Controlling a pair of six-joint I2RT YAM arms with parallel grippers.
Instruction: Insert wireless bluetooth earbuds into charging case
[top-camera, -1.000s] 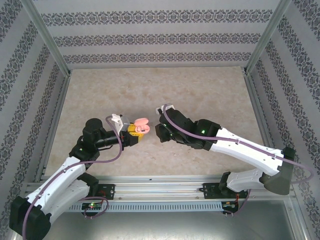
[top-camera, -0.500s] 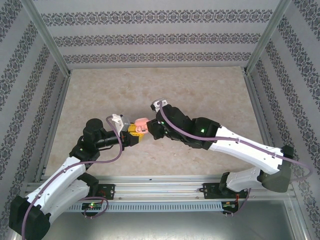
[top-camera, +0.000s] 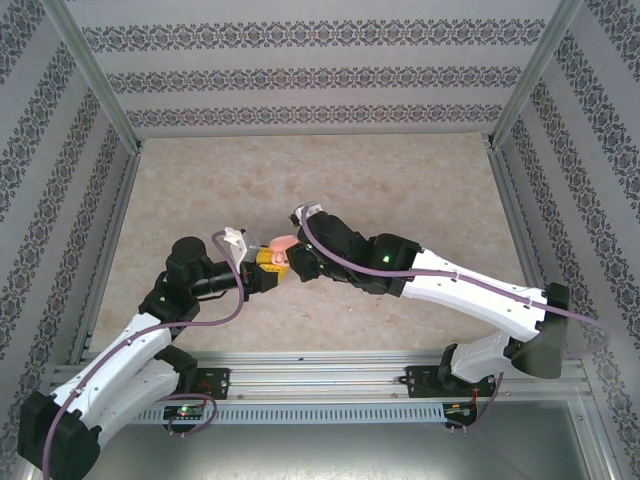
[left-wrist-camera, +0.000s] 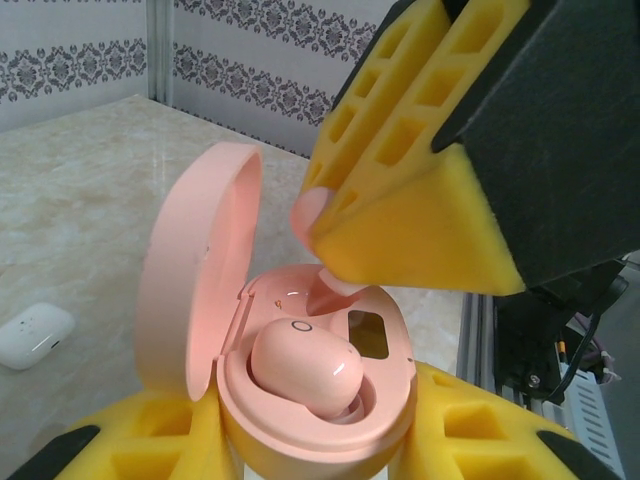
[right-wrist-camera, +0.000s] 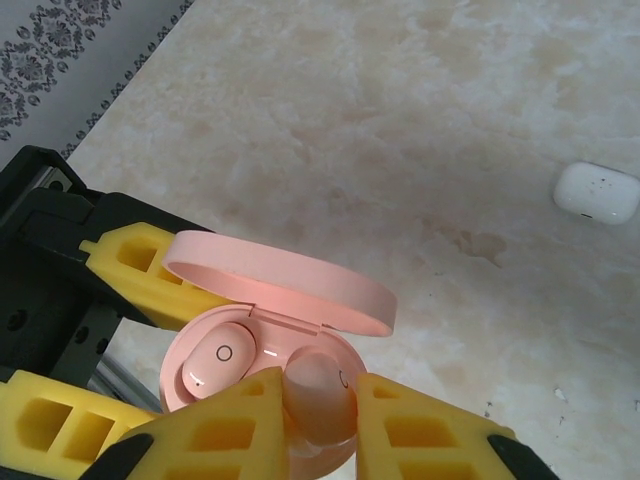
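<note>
Left hand (left-wrist-camera: 315, 445) clamped on open pink case (left-wrist-camera: 400, 400), held above desk (right-wrist-camera: 400, 120); cavity faces up, lid (left-wrist-camera: 195, 280) stands upright; 2 earbuds: seated earbud (left-wrist-camera: 305, 365) lies flat in one socket; second earbud (right-wrist-camera: 316, 385) pinched in right hand (right-wrist-camera: 320, 400), long axis near vertical, lower end at the empty socket (left-wrist-camera: 366, 335); 1 white case (right-wrist-camera: 597, 193) flat on desk, well apart; a second ago right hand was clear of the pink case, now over it; case unmoved.
</note>
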